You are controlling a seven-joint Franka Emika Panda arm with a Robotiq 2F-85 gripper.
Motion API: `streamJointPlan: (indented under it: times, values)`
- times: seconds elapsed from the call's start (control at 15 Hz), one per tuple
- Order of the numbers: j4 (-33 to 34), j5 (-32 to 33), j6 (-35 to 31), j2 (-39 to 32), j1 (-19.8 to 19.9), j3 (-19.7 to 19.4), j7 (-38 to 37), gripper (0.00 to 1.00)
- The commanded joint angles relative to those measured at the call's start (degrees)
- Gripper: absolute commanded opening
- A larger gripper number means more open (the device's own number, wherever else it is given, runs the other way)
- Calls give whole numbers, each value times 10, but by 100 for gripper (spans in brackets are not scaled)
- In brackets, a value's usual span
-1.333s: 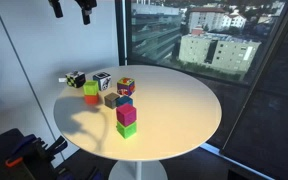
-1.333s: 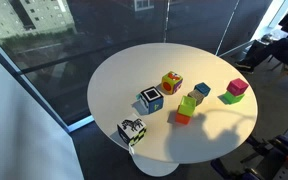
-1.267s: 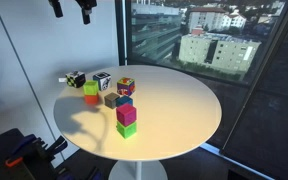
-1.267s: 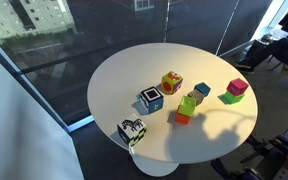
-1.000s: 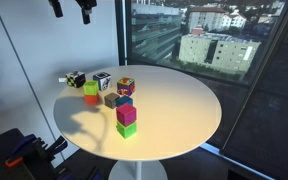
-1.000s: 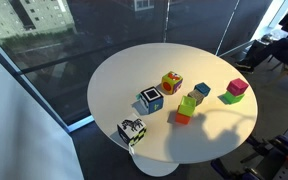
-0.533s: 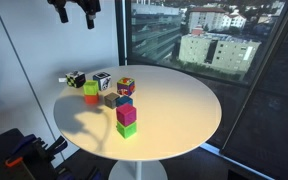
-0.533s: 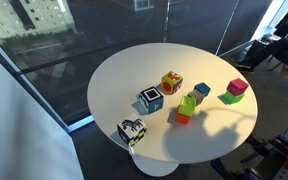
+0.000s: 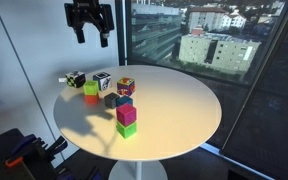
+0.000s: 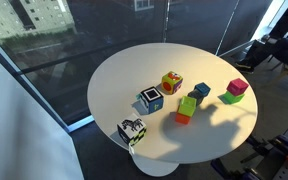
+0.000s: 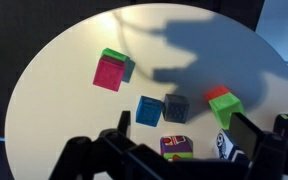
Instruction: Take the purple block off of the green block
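The purple block (image 9: 127, 114) sits on top of the green block (image 9: 127, 130) near the front edge of the round white table (image 9: 184, 105). The stack also shows in an exterior view, purple (image 10: 237, 87) over green (image 10: 232, 98), and in the wrist view, purple (image 11: 110, 73) with the green block (image 11: 115, 55) peeking out behind it. My gripper (image 9: 91, 40) hangs high above the table's back left, open and empty, well away from the stack. In the wrist view the gripper (image 11: 184, 130) has its jaws wide apart above the other cubes.
A cluster of cubes lies behind the stack: a multicoloured cube (image 9: 126, 87), a blue block (image 9: 125, 100), a dark grey block (image 9: 111, 100), a yellow-green and orange block (image 9: 90, 91) and two black-and-white patterned cubes (image 9: 102, 81) (image 9: 76, 79). A window wall stands beyond the table.
My gripper has come down and moved right into fuller view above the back of the table. The blocks have not moved.
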State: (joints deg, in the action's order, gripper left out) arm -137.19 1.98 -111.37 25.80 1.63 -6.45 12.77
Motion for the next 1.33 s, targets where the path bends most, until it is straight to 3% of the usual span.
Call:
streamJointPlan:
  times: [0.0, 0.93, 1.27]
  values:
    - [11, 16, -15, -49, 18, 0, -22, 100]
    - [-20, 107, -130, -156, 72, -5, -121, 100]
    - [-37, 95, -169, -170, 83, -23, -113, 100]
